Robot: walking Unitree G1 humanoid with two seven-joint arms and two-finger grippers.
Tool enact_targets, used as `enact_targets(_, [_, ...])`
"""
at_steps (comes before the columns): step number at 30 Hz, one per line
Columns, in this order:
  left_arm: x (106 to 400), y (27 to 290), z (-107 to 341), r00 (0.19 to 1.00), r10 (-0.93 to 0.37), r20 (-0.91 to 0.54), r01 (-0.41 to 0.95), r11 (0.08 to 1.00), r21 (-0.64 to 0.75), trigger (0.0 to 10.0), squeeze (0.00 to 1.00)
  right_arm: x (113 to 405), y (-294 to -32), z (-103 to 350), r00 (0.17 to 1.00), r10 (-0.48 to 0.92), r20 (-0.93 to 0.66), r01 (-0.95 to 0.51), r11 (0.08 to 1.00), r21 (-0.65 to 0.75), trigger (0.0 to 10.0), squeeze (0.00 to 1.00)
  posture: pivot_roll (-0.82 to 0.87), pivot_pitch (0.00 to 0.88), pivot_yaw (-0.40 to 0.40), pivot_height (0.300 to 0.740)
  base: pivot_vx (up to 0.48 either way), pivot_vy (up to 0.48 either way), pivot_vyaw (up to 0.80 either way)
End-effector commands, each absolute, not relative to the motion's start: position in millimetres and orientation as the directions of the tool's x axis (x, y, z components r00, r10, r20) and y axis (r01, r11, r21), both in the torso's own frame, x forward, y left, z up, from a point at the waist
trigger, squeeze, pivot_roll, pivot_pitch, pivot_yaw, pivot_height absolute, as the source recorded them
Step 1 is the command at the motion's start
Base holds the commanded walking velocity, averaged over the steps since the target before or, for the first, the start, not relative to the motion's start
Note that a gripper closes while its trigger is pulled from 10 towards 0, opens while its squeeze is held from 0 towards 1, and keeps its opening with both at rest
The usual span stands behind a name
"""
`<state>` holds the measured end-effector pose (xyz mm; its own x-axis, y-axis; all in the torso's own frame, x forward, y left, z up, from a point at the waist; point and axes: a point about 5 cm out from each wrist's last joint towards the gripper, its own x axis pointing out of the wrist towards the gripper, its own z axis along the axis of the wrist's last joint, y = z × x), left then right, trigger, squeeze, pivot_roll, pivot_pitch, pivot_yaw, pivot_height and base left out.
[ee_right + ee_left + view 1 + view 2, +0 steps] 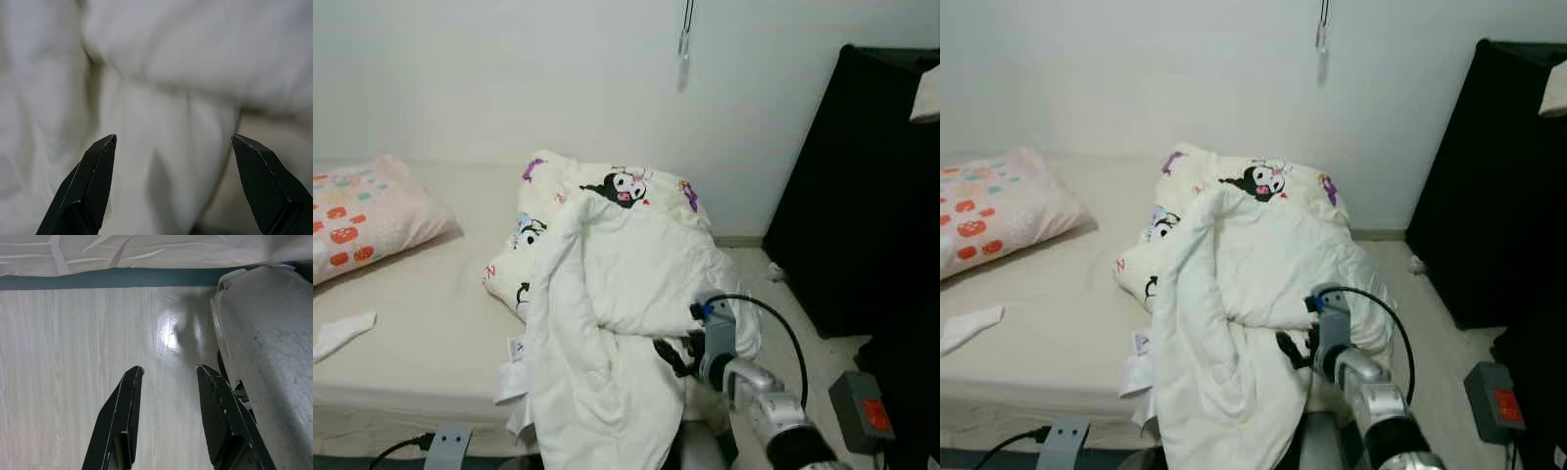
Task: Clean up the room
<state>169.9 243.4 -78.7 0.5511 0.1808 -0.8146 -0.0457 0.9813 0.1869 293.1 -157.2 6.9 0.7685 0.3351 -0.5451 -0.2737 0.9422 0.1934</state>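
A crumpled white duvet with cartoon prints lies heaped on the right part of the bed and spills over its front edge. My right gripper reaches in from the lower right, low against the hanging fold. In the right wrist view the right gripper is open wide, its black fingertips spread before a fold of white fabric, not closed on it. My left gripper hangs idle and open over the pale wooden floor beside the bed.
A pillow with orange prints rests at the bed's left end, with a small white cloth near the front edge. A black cabinet stands to the right. A grey box with a red label sits on the floor.
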Motion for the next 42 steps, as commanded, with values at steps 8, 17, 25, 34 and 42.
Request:
enact_targets(8, [172,235,-80,0.552,0.172,-0.816,-0.058,0.984,0.168,10.0,0.0,255,-179,-38,0.697,0.12,-0.707,-0.056,0.992,0.113,10.0,0.0,-0.15,0.0,-0.022,0.567,0.0,0.0,0.0])
enact_targets(17, [174,235,-80,0.552,0.176,-0.815,-0.061,0.983,0.172,10.0,0.0,200,-198,-75,0.527,-0.039,-0.849,0.102,0.995,0.017,10.0,0.0,-0.15,0.0,-0.027,0.567,0.0,0.0,0.0])
enact_targets(25, [172,237,-80,0.545,0.182,-0.819,-0.059,0.982,0.179,10.0,0.0,176,-199,-87,0.469,-0.049,-0.882,0.138,0.99,0.018,10.0,0.0,-0.15,0.0,-0.024,0.567,0.0,0.0,0.0])
enact_targets(34, [170,242,-79,0.542,0.196,-0.817,-0.07,0.98,0.189,10.0,0.0,183,-201,-83,0.522,-0.045,-0.852,0.159,0.986,0.045,10.0,0.0,-0.14,0.0,-0.019,0.591,0.0,0.0,0.0])
enact_targets(42, [179,247,-73,0.569,0.211,-0.794,-0.103,0.977,0.186,10.0,0.0,207,-197,-70,0.625,-0.028,-0.78,0.152,0.985,0.087,10.0,0.0,-0.14,0.0,-0.019,0.615,0.0,0.0,0.0])
